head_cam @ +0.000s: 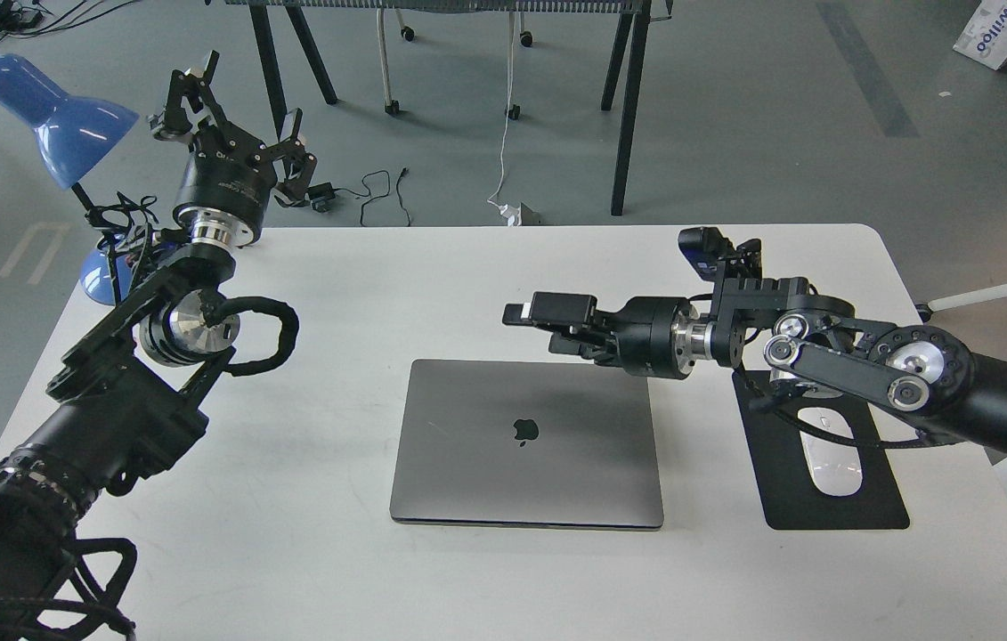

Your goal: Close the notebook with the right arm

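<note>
The notebook (485,463) is a slim grey laptop with a dark apple logo. It lies shut and flat on the white table (432,285), a little right of the middle. My right arm (859,365) comes in from the right, with a blue-black camera box at its wrist. Its gripper (540,325) hovers above the notebook's far edge, pointing left, fingers wide open and holding nothing. It touches nothing. My left gripper (236,111) is raised at the table's far left corner, fingers spread and empty.
A black mouse pad (868,499) with a white mouse (832,458) lies right of the notebook, partly under my right arm. A blue desk lamp (58,116) stands at the far left corner. Table legs and cables are on the floor beyond.
</note>
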